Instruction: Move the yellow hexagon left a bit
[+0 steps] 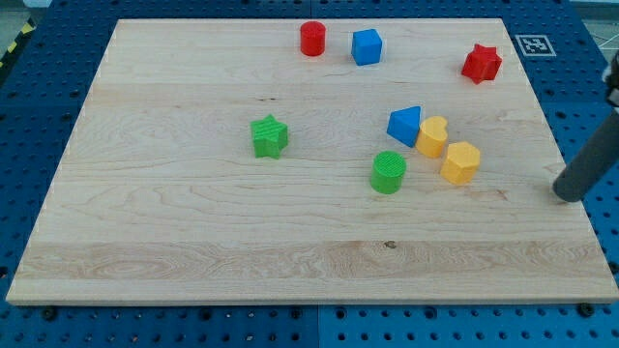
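Observation:
The yellow hexagon (461, 161) sits on the wooden board (193, 222) right of centre. A yellow heart-shaped block (432, 136) touches its upper left, and a blue triangular block (405, 126) lies just left of that. My tip (567, 192) rests near the board's right edge, to the right of the yellow hexagon and a little lower, well apart from it.
A green cylinder (388, 172) stands left of the hexagon. A green star (270, 136) is near the middle. A red cylinder (312, 39) and a blue cube (367, 46) are at the view's top, a red star (481, 64) at top right.

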`<action>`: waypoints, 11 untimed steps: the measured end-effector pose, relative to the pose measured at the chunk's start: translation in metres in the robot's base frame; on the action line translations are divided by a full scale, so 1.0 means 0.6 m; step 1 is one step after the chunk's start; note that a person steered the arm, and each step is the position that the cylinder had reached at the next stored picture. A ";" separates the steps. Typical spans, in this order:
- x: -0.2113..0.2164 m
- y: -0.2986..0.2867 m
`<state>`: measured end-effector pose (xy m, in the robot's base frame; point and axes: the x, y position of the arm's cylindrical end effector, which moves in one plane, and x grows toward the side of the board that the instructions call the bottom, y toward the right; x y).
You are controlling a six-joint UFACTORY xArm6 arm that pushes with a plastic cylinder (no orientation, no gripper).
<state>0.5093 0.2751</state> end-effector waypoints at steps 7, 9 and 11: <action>-0.043 -0.070; -0.043 -0.140; -0.043 -0.170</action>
